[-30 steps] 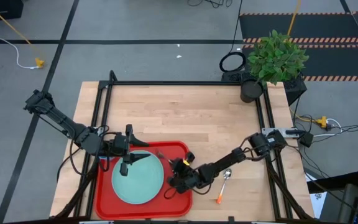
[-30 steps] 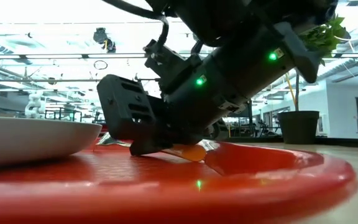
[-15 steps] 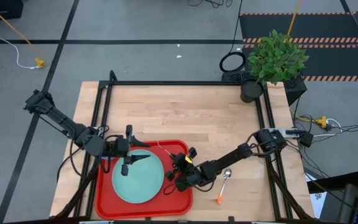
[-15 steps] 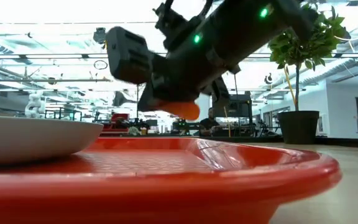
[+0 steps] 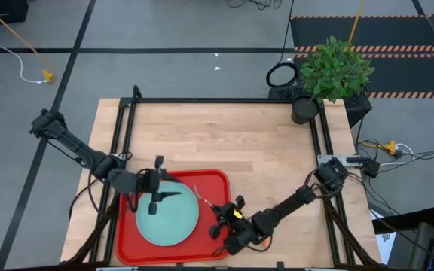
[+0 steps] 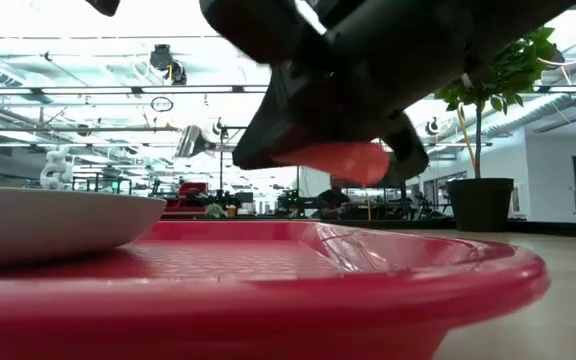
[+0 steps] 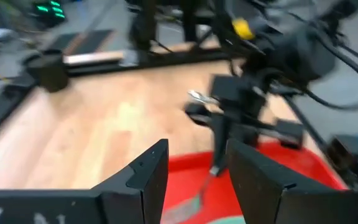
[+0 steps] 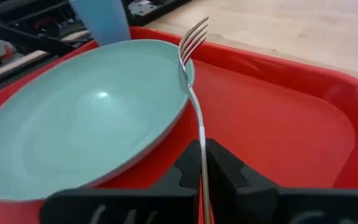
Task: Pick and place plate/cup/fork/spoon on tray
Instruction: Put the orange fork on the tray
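The red tray (image 5: 215, 183) lies at the table's near left, with the teal plate (image 5: 168, 222) on it. My right gripper (image 5: 218, 214) is over the tray's right part, shut on the fork (image 8: 193, 74), whose tines reach over the plate's rim (image 8: 185, 87). My left gripper (image 7: 194, 180) is open and empty over the plate's far left part. The blue cup (image 8: 98, 18) stands beyond the plate; the left arm hides it in the high view. The spoon is mostly hidden by the right arm in the high view, only its orange handle end showing. My right gripper pinches the fork's metal neck (image 8: 199, 146) between its two fingers, and the fork runs forward along them. The fingers come slanting from the table's near right. The orange handle (image 6: 333, 160) sits in the gripper, and the fork is clear of the tray (image 6: 268, 290).
A potted plant (image 5: 334, 71) stands at the far right corner. Black frame rails (image 5: 123, 135) run along the table's sides. Bare wooden tabletop (image 5: 224, 135) lies beyond the tray.
My right gripper has risen off the tray floor with the fork and gone toward the table's near edge. The fork is now lifted clear. My left gripper has shifted a little toward the near edge.
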Controlling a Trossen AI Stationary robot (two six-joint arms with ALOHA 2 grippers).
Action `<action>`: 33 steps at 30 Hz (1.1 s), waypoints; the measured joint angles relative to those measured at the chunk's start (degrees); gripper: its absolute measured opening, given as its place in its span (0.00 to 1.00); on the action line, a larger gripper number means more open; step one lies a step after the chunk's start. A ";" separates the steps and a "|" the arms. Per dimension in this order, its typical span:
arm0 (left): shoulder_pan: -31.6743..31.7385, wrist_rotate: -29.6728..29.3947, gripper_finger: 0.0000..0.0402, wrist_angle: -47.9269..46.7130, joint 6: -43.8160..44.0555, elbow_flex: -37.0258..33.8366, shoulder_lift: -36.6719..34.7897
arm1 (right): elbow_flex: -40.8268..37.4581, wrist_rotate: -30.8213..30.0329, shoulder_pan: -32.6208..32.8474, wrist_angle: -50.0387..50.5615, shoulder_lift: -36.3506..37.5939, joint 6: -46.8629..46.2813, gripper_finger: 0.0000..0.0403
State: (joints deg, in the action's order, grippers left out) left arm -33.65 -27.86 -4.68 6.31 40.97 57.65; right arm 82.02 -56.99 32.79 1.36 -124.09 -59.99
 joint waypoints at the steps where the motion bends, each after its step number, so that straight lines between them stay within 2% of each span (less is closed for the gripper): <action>1: 0.02 1.84 0.41 0.18 -0.13 0.00 0.59 | 0.00 -0.10 0.25 0.11 0.00 -0.21 0.00; 5: 0.87 8.63 0.42 0.38 -2.52 0.00 3.81 | 0.00 -0.23 0.74 0.59 0.00 1.54 0.00; 9: 2.04 13.98 0.47 -0.36 -5.25 0.00 8.44 | 0.00 -2.22 1.38 0.22 0.00 4.05 0.00; 17: 5.24 14.35 0.70 -0.31 -14.43 0.86 15.91 | 0.02 -3.01 1.43 0.05 0.00 8.44 0.00; 20: 6.55 14.35 0.73 -0.19 -21.48 1.53 17.82 | 0.02 -3.15 1.42 0.00 0.00 8.89 0.00; 25: 9.35 14.40 0.66 -0.29 -28.64 2.61 21.58 | 0.04 -3.11 0.97 -0.41 0.00 9.91 0.00; 33: 11.41 16.86 0.43 0.01 -37.94 2.84 25.71 | 0.04 -2.68 1.03 -1.20 0.00 9.80 0.00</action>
State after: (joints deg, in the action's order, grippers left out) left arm -22.24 -11.00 -4.67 -31.64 43.81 83.36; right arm 82.06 -59.67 33.82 0.16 -124.09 -50.19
